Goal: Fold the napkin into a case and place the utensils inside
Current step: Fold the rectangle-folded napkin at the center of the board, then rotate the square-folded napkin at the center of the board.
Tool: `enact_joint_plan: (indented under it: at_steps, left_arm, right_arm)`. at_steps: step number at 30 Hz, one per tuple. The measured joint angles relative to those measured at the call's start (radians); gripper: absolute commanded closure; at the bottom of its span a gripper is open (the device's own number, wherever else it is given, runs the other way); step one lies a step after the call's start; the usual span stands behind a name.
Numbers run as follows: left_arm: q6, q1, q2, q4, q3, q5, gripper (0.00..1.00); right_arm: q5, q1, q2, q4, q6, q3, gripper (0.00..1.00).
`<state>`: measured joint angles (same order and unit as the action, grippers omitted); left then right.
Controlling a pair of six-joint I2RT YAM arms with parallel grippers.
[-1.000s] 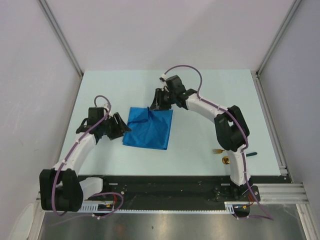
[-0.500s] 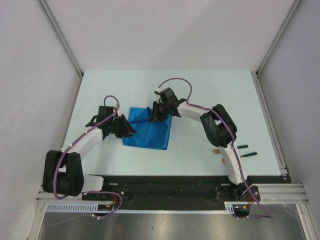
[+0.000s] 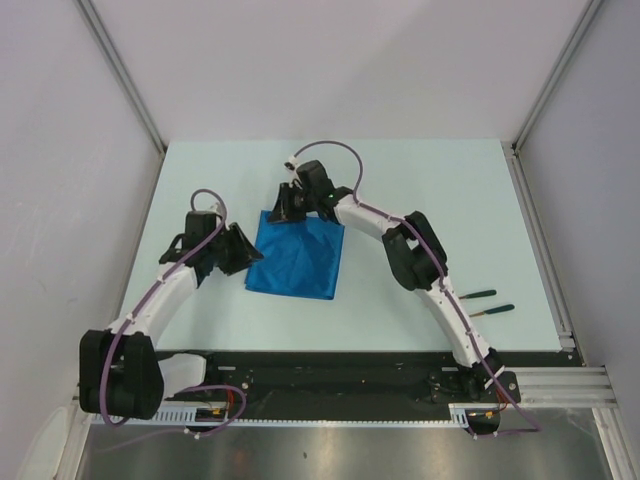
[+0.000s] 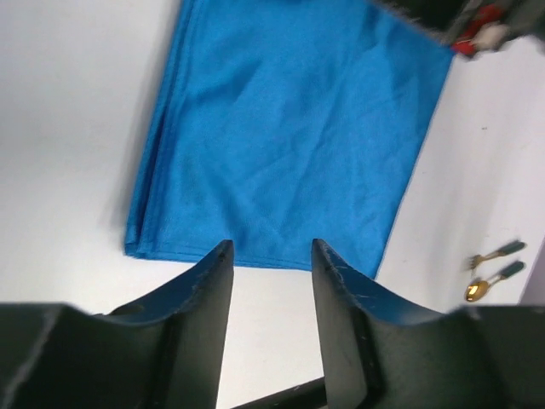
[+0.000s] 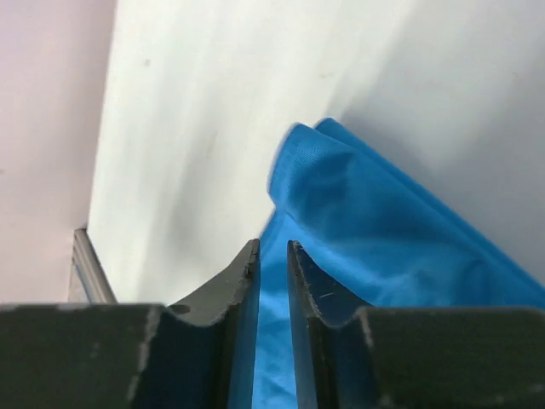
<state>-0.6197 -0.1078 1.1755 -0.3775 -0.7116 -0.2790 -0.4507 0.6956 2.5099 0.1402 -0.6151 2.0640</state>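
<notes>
The blue napkin (image 3: 300, 258) lies flat on the table as a folded rectangle. My right gripper (image 3: 284, 207) is at its far left corner, jaws almost together with nothing pinched between them (image 5: 272, 244). My left gripper (image 3: 243, 252) is open and empty just off the napkin's left edge; in the left wrist view its fingers (image 4: 271, 247) frame the near edge of the cloth (image 4: 289, 136). The fork (image 3: 478, 295) and spoon (image 3: 494, 310) lie on the table at the right, by the right arm's base; both show in the left wrist view, fork (image 4: 496, 253), spoon (image 4: 491, 282).
The pale table (image 3: 440, 200) is bounded by grey walls and metal rails at left (image 3: 158, 150) and right (image 3: 540, 240). The right arm (image 3: 400, 240) stretches across the table behind the napkin.
My right gripper has moved left along the napkin's far edge, from its middle to the far left corner, and the raised fold has flattened. The left gripper drew back slightly. The utensils are still partly hidden by the right arm in the top view.
</notes>
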Motion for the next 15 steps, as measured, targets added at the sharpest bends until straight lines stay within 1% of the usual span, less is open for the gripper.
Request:
enact_joint_plan:
  at_steps: [1, 3, 4, 5, 6, 7, 8, 9, 10, 11, 12, 13, 15]
  left_arm:
    - [0.003, 0.004, 0.005, -0.008, -0.001, 0.004, 0.49]
    - [0.012, 0.011, 0.029, -0.037, -0.013, 0.006, 0.49]
    - [0.021, 0.013, 0.052, -0.053, -0.027, 0.007, 0.49]
    - [0.027, 0.015, 0.069, -0.060, -0.037, 0.007, 0.49]
    - [0.036, 0.016, 0.089, -0.067, -0.048, 0.006, 0.49]
    - [0.042, 0.016, 0.103, -0.071, -0.056, 0.006, 0.49]
    - [0.047, 0.017, 0.114, -0.072, -0.061, 0.005, 0.49]
    - [0.050, 0.017, 0.119, -0.071, -0.063, 0.005, 0.46]
    - [0.052, 0.017, 0.122, -0.071, -0.063, 0.003, 0.44]
    - [0.053, 0.017, 0.122, -0.071, -0.063, 0.003, 0.41]
    - [0.053, 0.017, 0.122, -0.070, -0.063, 0.003, 0.36]
    - [0.054, 0.017, 0.127, -0.071, -0.065, 0.004, 0.34]
    - [0.060, 0.018, 0.147, -0.083, -0.080, 0.009, 0.30]
  right_arm:
    - [-0.003, 0.002, 0.002, 0.004, -0.005, 0.021, 0.66]
    - [-0.008, 0.002, -0.025, 0.010, -0.005, 0.004, 0.60]
    - [-0.008, -0.001, -0.060, 0.018, -0.006, -0.040, 0.52]
    - [-0.006, -0.003, -0.100, 0.018, -0.003, -0.097, 0.48]
    - [-0.004, -0.008, -0.160, 0.020, 0.003, -0.190, 0.45]
    - [-0.001, -0.013, -0.242, 0.032, 0.013, -0.311, 0.37]
    - [0.009, -0.015, -0.301, 0.049, 0.016, -0.390, 0.34]
    - [0.021, -0.018, -0.367, 0.069, 0.020, -0.470, 0.32]
    - [0.037, -0.021, -0.488, 0.094, 0.030, -0.613, 0.26]
    - [0.039, -0.024, -0.500, 0.100, 0.030, -0.624, 0.24]
    - [0.053, -0.024, -0.557, 0.111, 0.035, -0.678, 0.22]
    - [0.073, -0.021, -0.613, 0.127, 0.041, -0.729, 0.18]
    - [0.109, -0.010, -0.710, 0.142, 0.047, -0.813, 0.15]
